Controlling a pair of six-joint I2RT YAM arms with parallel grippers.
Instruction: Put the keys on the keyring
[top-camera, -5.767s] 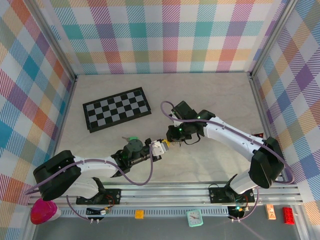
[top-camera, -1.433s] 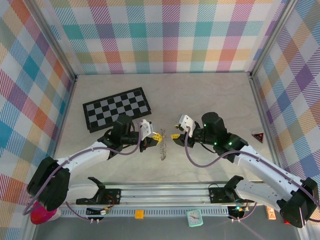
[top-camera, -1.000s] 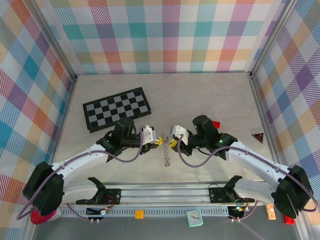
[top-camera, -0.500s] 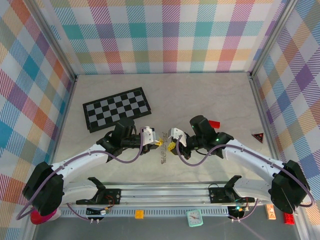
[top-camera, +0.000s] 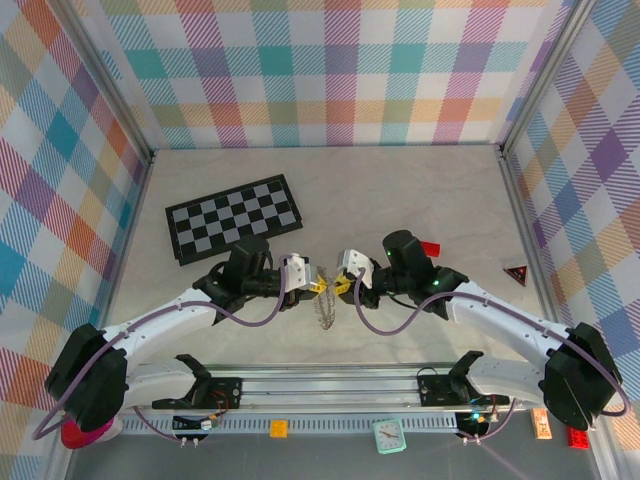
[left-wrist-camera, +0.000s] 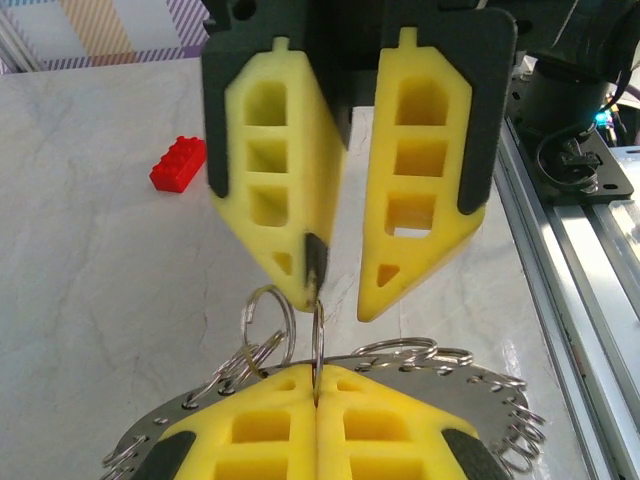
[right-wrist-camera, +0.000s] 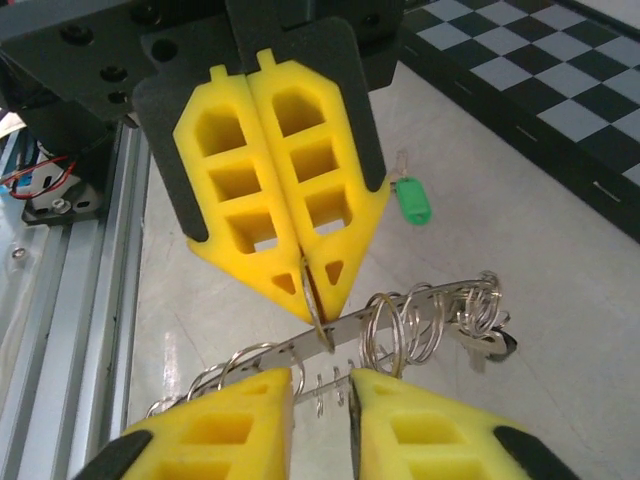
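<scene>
Treat the step in hand as a threading job at the middle of the pale marble-look table (top-camera: 400, 190), to the near right of the flat black-and-white chessboard (top-camera: 232, 218).

Find the large silvery-grey metal keyring with small wire loops along its rim (right-wrist-camera: 420, 310) held up between the two arms. It is pinched by one thin loop in the pressed-together yellow foam jaws of the left gripper (top-camera: 314, 285). See the right gripper (top-camera: 341, 286) facing it from the right, jaws spread, tips just beside that same loop.

Hold the left pinch firm and steady to stop the whole ring from swinging.

Note the small metal key with a bright green plastic head (right-wrist-camera: 411, 200) lying flat on the table on the far side of the left gripper, not on the ring. Cannot tell where the black-headed key sits.

Judge the next need as this:
- Take hold of the keyring with the right gripper.
- Later, bring the green key's hole to the split end of a loop.
- Approach slowly and squarely, and avoid knocking the dangling loops.

Ignore the red toy brick (left-wrist-camera: 180, 163) off to the right.
</scene>
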